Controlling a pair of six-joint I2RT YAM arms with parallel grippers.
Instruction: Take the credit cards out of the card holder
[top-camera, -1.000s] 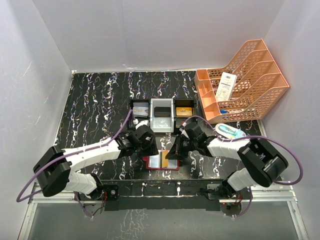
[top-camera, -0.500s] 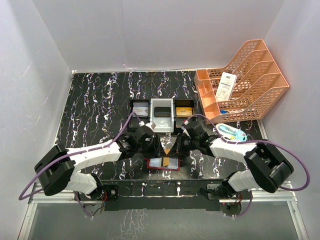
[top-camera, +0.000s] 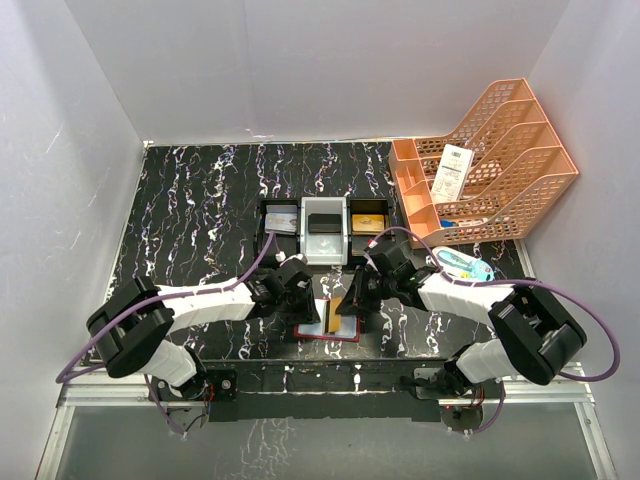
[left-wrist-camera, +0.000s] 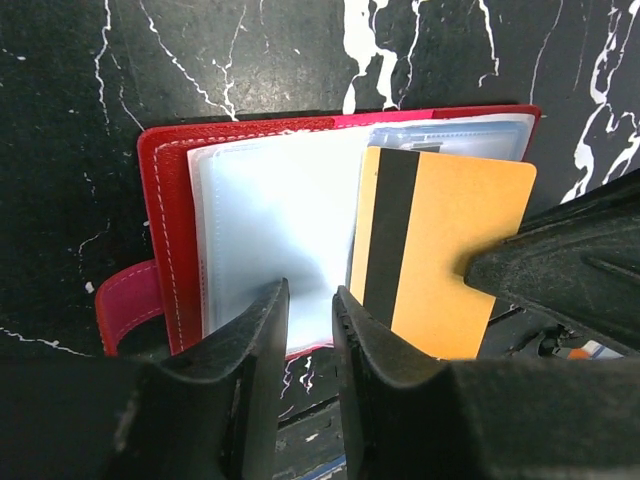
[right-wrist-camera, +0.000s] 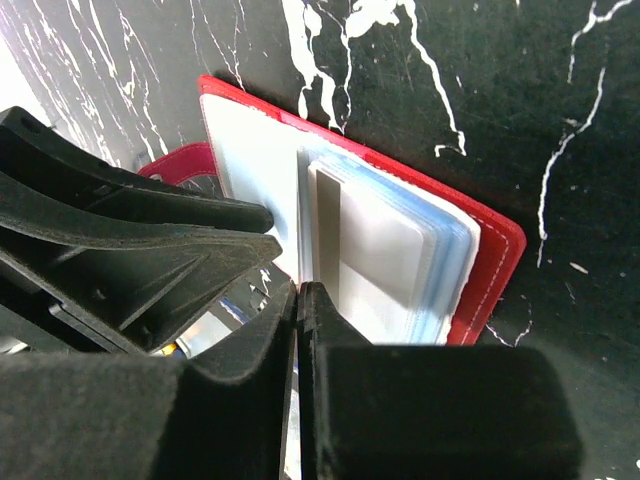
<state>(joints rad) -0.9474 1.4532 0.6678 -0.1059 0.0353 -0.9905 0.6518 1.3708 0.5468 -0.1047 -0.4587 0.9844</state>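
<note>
Item 1 — dark-red leather-like folding card holder (left-wrist-camera: 165, 200): lies opened flat on the black, white-veined marble-pattern table (top-camera: 190, 210), at 6 o'clock of the tabletop, near the arm bases. Its stack of clear pale-blue plastic sleeves (left-wrist-camera: 270, 220) faces up. The pink-red snap tab (left-wrist-camera: 125, 305) juts from the cover at 8 o'clock in the left wrist view.

Item 2 — orange-gold flat plastic credit card (left-wrist-camera: 450, 250) with a black magnetic stripe: lies tilted over the 3 o'clock half of the sleeves, its near end past the holder's edge. Whether its far end sits in a pocket cannot be told.

Right gripper (right-wrist-camera: 298, 292): comes in from 3 o'clock. Its fingers are pressed together, nipping the credit card by its edge.

Left gripper (left-wrist-camera: 310, 300): comes in from 9 o'clock. Its fingers (left-wrist-camera: 250, 370) stand a narrow slit apart, tips over the near edge of the top sleeve, with the sleeve showing in the slit. Whether the pads touch the sleeve cannot be told.

Black-and-white three-compartment plastic tray (top-camera: 308, 240): at 12 o'clock of the card holder, just beyond both grippers.

Orange perforated plastic file rack (top-camera: 500, 150): at 2 o'clock, by the back right corner, with a white tag in it
</note>
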